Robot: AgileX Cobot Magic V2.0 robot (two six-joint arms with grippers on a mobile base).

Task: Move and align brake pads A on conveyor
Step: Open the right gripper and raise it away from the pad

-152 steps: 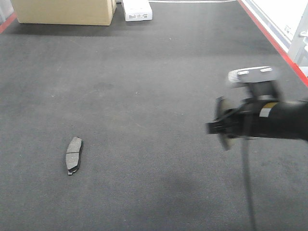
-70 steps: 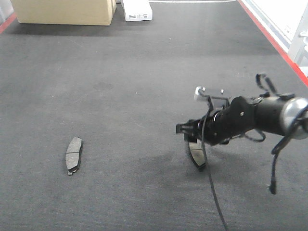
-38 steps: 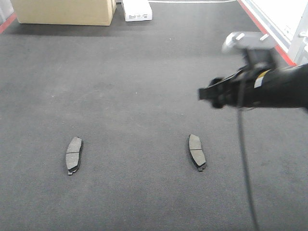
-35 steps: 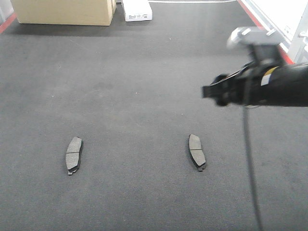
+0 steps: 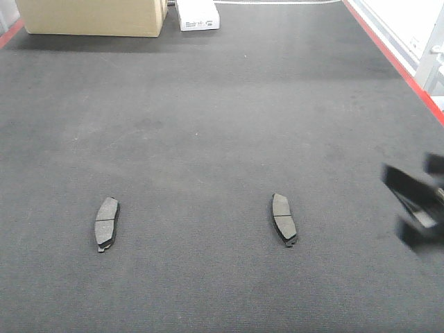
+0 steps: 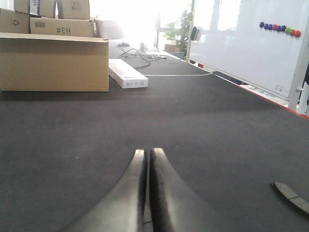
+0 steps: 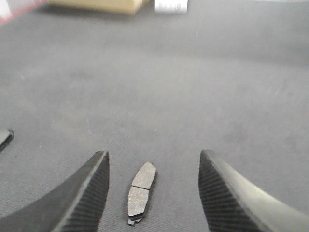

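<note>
Two brake pads A lie flat on the dark grey conveyor (image 5: 222, 118), lengthwise and side by side: the left pad (image 5: 106, 223) and the right pad (image 5: 284, 219). My right gripper (image 5: 415, 208) is a blurred dark shape at the right edge, apart from the right pad. In the right wrist view the gripper (image 7: 153, 153) is open and empty, and the right pad (image 7: 140, 192) lies on the belt below the gap. The other pad's tip (image 7: 5, 137) shows at the left edge. My left gripper (image 6: 146, 152) is shut on nothing, high over the belt, with a pad (image 6: 291, 197) to its lower right.
A cardboard box (image 5: 94, 15) and a flat white box (image 5: 198, 14) stand at the belt's far end. The red side edge (image 5: 395, 62) runs along the right, with a whiteboard (image 6: 246, 43) beyond it. More cartons (image 6: 58, 24) are stacked behind.
The right gripper brought a pad down onto the belt, let go of it, rose, and drew back to the right edge. That pad now lies free. The left pad has not moved.
</note>
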